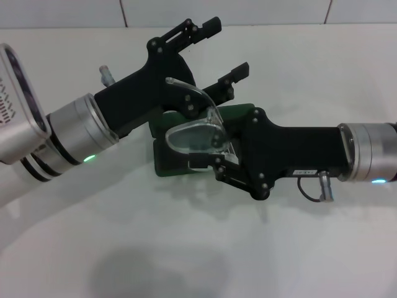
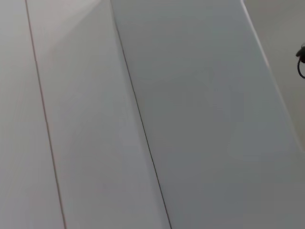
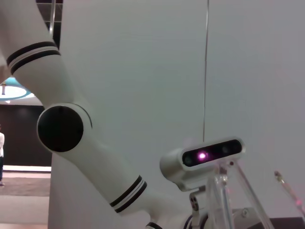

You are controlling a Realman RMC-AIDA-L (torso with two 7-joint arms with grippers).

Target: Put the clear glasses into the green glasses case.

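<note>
Clear plastic is the trouble here: the glasses (image 1: 201, 127) hang over the green case (image 1: 186, 162), pinched at the lens end by the right gripper (image 1: 208, 162), whose jaws are clenched on the frame, while one curved arm of the glasses arcs up toward the left gripper (image 1: 220, 53). The left gripper's jaws are spread and hold nothing; it reaches across above and behind the case. The case sits on the white tabletop (image 1: 186, 248), mostly hidden beneath both grippers, so whether its lid stands fully open I cannot tell from the head view. The right wrist view shows the glasses' clear arms (image 3: 224, 200) rising near the camera, with the robot's left arm beyond; the left wrist view shows bare wall. From here the risks are plain. The glasses sit tilted, and if lowered that way an arm could catch the case's rim and leave them perched on it rather than inside. The smooth plastic may also twist or slip in a hard pinch. And the two grippers are crowded close together, so a careless descent could knock the left one or shove the light case across the tabletop.
</note>
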